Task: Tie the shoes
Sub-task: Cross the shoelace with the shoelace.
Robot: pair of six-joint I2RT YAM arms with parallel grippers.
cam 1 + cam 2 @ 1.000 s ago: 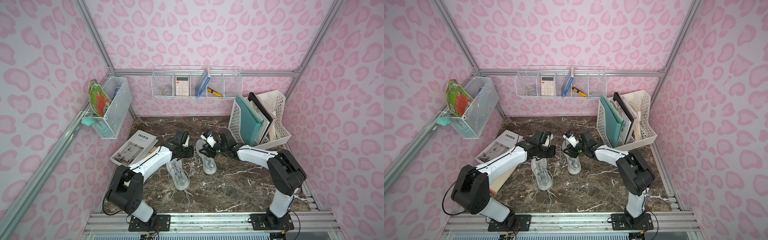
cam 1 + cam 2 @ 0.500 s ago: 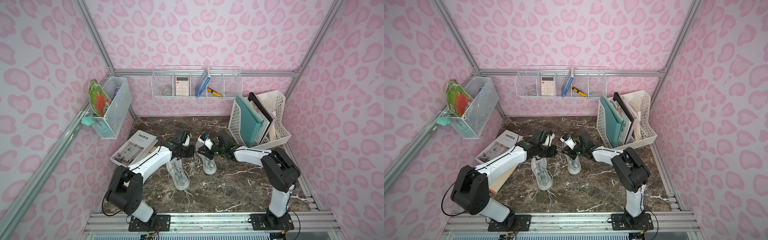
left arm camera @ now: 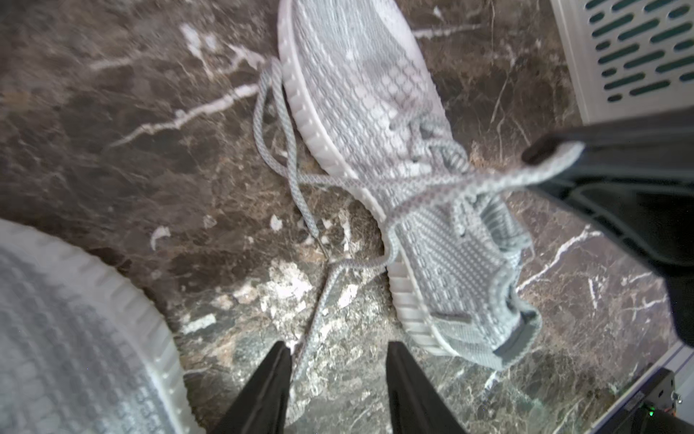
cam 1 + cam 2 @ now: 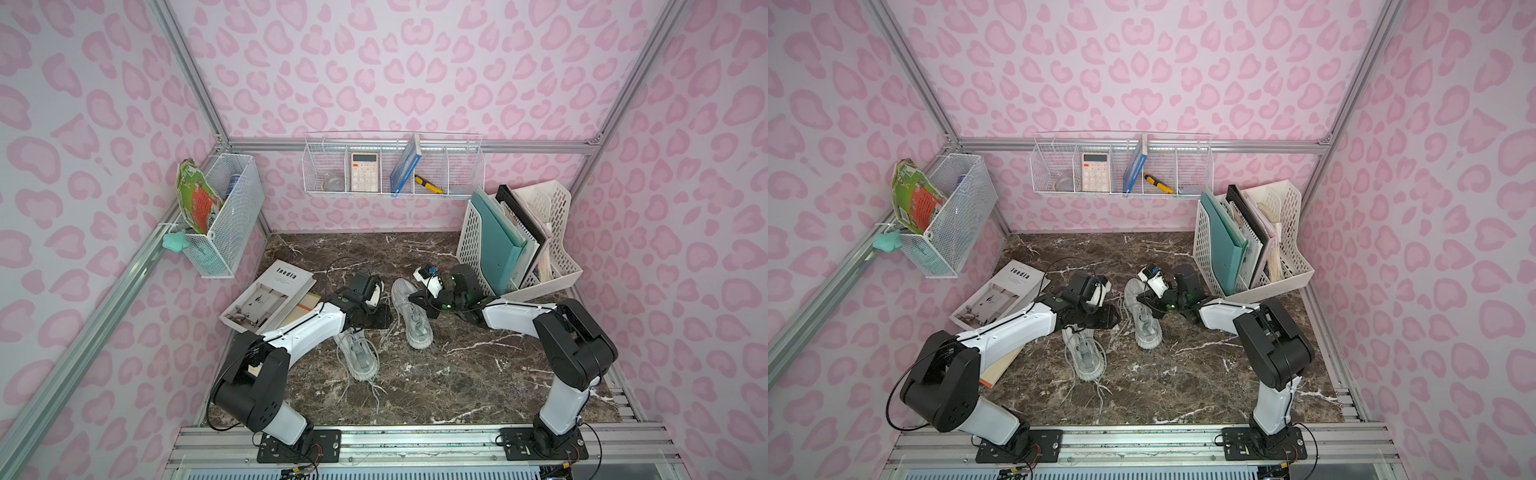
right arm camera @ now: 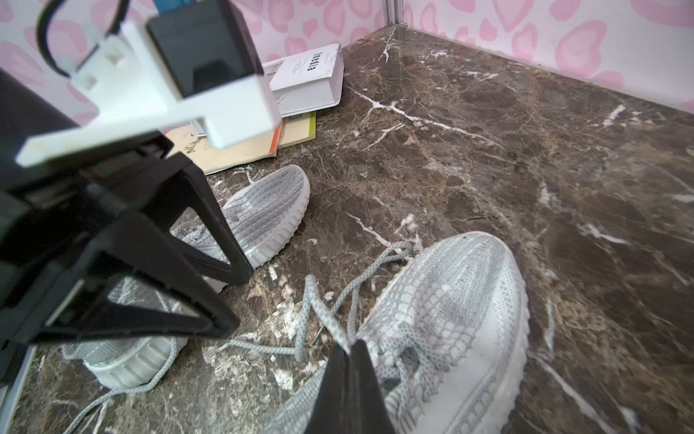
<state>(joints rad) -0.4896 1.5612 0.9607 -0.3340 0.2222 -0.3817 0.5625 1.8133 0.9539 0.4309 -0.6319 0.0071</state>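
Note:
Two light grey knit shoes lie on the marble table. The farther shoe [image 4: 412, 318] [image 4: 1144, 322] [image 3: 379, 124] [image 5: 450, 319] sits between the arms, and the nearer shoe [image 4: 359, 355] [image 4: 1086, 355] [image 5: 270, 210] lies partly under the left arm. My right gripper [image 5: 351, 347] [image 4: 413, 300] [image 3: 540, 152] is shut on a lace loop [image 3: 499, 180] of the farther shoe, pulled off its tongue. My left gripper [image 3: 338, 349] [image 4: 381, 321] [image 5: 233, 300] stands open low beside that shoe. A loose lace strand [image 3: 317, 323] lies between its fingers, against one of them.
A stack of books [image 4: 270, 299] lies left of the left arm. A white file rack [image 4: 557, 257] stands behind the right arm. Wire baskets hang on the left wall [image 4: 220, 212] and the back wall [image 4: 395, 166]. Loose lace ends [image 4: 376, 390] trail toward the front edge.
My left gripper has opened and let go of the lace. My right gripper has closed on a lace loop over the farther shoe.

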